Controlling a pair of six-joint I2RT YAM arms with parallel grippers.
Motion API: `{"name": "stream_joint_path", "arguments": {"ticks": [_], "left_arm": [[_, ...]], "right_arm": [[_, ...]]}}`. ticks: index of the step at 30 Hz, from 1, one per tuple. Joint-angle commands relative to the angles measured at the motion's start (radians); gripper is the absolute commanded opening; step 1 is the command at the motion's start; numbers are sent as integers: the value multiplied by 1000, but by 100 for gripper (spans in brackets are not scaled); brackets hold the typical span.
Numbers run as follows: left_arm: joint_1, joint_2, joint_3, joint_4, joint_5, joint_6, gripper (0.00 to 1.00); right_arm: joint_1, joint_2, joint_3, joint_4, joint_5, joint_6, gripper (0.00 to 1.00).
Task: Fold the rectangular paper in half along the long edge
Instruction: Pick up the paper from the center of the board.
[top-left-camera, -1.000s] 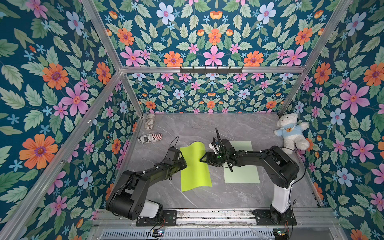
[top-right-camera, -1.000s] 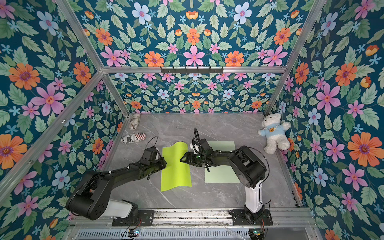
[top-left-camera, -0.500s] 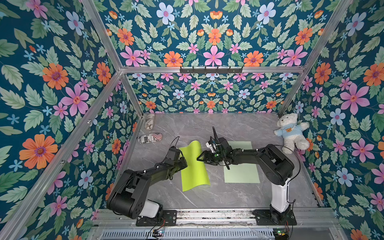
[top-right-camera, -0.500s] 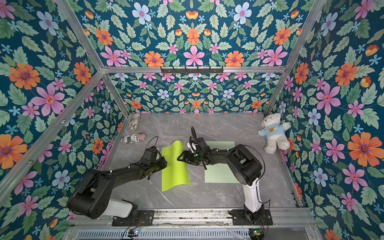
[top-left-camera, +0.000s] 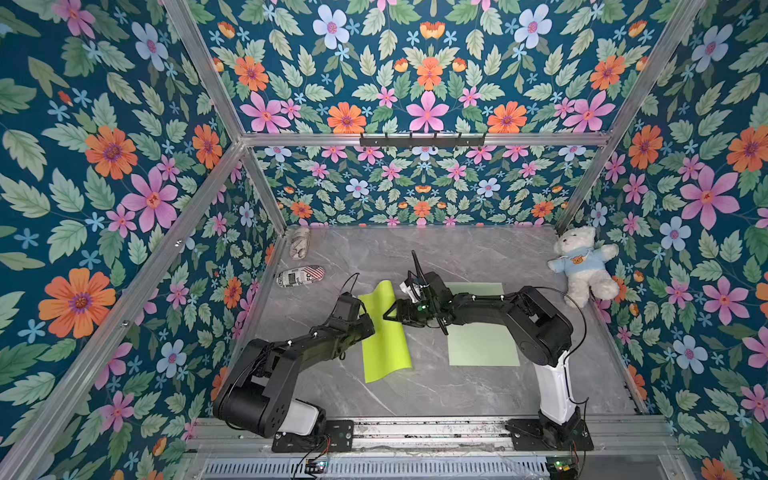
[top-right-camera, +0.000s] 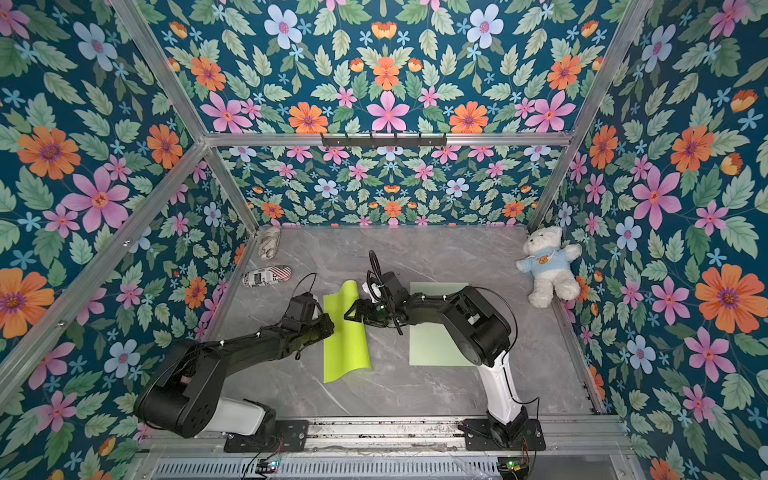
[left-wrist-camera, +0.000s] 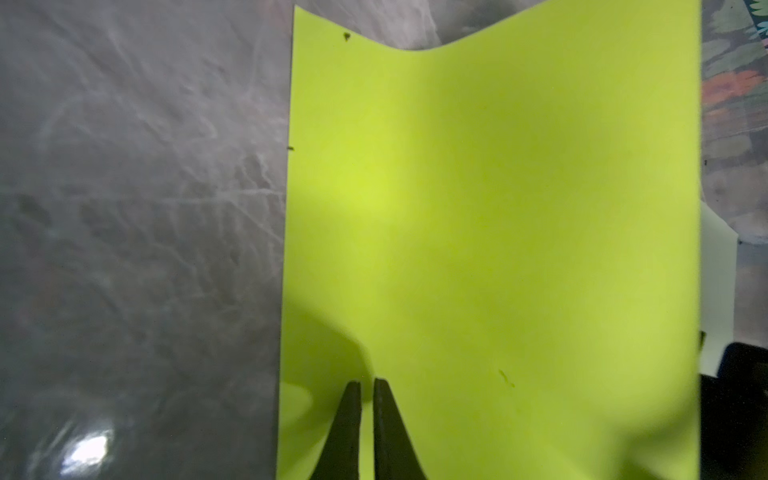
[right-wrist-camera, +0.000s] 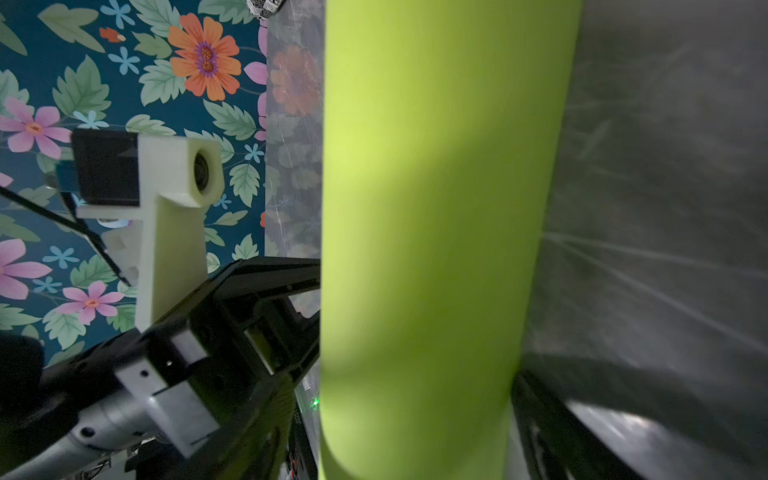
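Lime-green paper (top-left-camera: 385, 336) centre-left on table (top-left-camera: 415, 395); left long edge being held flat by left gripper (left-wrist-camera: 367, 384), jaws pinched on it. Right gripper (top-left-camera: 390, 316) being held beside right edge, jaws spread. Fold judged barely begun; crease left.

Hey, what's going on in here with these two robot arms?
They are folding a lime-green paper on the grey table. The left pincer is shut on one long edge, held down while the paper's other side bows upward. The right pincer is open at the opposite side, not gripping. No crease yet. A pale green sheet lies flat under the right arm.
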Motion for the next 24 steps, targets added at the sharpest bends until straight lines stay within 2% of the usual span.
{"name": "stream_joint_path", "arguments": {"ticks": [1,9,18,24], "left_arm": [[-4,29,-20,-245,-7,-6,13],[-4,26,-22,-245,-11,-7,13],[-5,17,-28,-244,-14,-10,13],[-4,16,-27,-243,-17,-12,13]], "right_arm": [[13,34,25,-221,106,-28,85],[43,89,128,-404,209,-82,81],[72,151,202,-511,262,-118,76],[80,168,216,-557,292,-142,69]]}}
